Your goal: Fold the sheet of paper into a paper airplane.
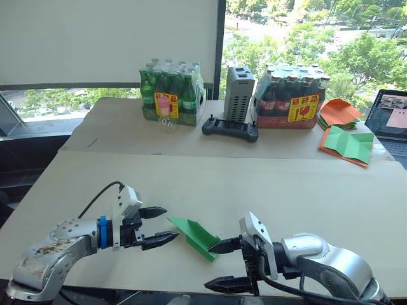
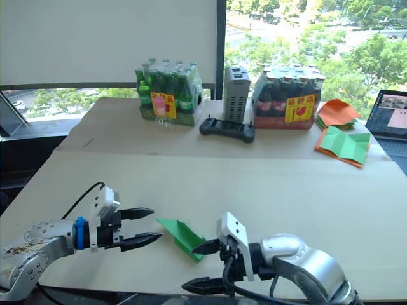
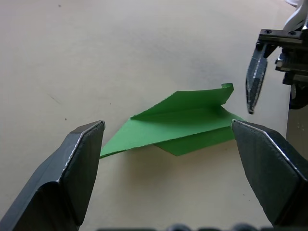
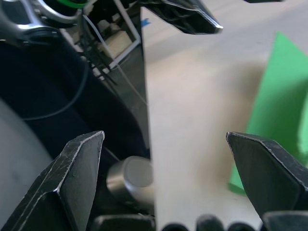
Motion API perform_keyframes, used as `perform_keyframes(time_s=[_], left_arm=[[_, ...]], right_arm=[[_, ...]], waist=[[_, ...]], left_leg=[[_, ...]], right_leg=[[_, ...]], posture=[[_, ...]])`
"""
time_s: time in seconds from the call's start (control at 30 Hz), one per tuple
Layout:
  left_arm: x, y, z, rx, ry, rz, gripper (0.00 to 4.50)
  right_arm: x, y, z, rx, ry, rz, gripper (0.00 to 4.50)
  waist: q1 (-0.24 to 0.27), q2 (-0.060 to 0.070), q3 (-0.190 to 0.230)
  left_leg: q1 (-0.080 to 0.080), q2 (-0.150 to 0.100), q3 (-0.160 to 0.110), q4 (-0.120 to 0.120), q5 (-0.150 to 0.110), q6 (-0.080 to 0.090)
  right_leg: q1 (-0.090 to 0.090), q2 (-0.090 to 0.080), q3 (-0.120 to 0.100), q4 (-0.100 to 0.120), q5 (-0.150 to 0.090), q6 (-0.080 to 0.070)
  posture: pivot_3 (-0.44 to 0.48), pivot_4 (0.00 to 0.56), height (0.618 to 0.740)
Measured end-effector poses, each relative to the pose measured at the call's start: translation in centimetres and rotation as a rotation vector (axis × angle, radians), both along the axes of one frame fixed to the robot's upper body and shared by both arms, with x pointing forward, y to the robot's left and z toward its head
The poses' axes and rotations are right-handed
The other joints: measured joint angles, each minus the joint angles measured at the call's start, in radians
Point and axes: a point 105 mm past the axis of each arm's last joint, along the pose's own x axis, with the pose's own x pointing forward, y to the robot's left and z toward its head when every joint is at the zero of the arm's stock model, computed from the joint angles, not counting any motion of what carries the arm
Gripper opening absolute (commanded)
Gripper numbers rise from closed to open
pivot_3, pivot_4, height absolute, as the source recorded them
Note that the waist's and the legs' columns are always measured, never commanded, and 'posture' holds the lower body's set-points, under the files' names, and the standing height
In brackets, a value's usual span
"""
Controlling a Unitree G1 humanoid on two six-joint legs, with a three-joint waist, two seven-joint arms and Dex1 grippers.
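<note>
Two grippers flank the paper airplane point(image 1: 198, 236), which lies free on the near table point(image 1: 305, 197) close to its front edge, already folded into a pointed green dart with one wing flap raised. The left gripper point(image 1: 158, 226) stands wide open just beside the dart's pointed tip, holding nothing; the right gripper point(image 1: 224, 264) is also spread wide and empty, straddling the table edge near the blunt end. A careless nudge from either finger could slide the light paper off that edge or crush the upright flap.
</note>
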Motion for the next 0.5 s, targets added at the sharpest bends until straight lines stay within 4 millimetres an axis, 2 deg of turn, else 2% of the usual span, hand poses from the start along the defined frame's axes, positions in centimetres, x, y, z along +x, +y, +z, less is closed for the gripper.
perform_keyframes(time_s=[0.33, 0.5], left_arm=[[-0.4, -0.9, -0.1, -0.026, 0.017, -0.02, 4.48], [-0.1, -1.1, 0.2, -0.028, 0.004, -0.019, 4.48]], right_arm=[[3.0, -1.4, -1.4, -0.047, -0.025, -0.122, 4.5], [3.7, -1.2, -0.9, -0.031, -0.063, -0.152, 4.5]], waist=[[0.0, 0.0, 0.0], [-0.001, 0.0, 0.0]], left_leg=[[0.0, 0.0, 0.0, 0.0, 0.0, 0.0], [0.0, 0.0, 0.0, 0.0, 0.0, 0.0]], right_leg=[[0.0, 0.0, 0.0, 0.0, 0.0, 0.0], [0.0, 0.0, 0.0, 0.0, 0.0, 0.0]], posture=[[0.0, 0.15, 0.675], [0.0, 0.15, 0.675]])
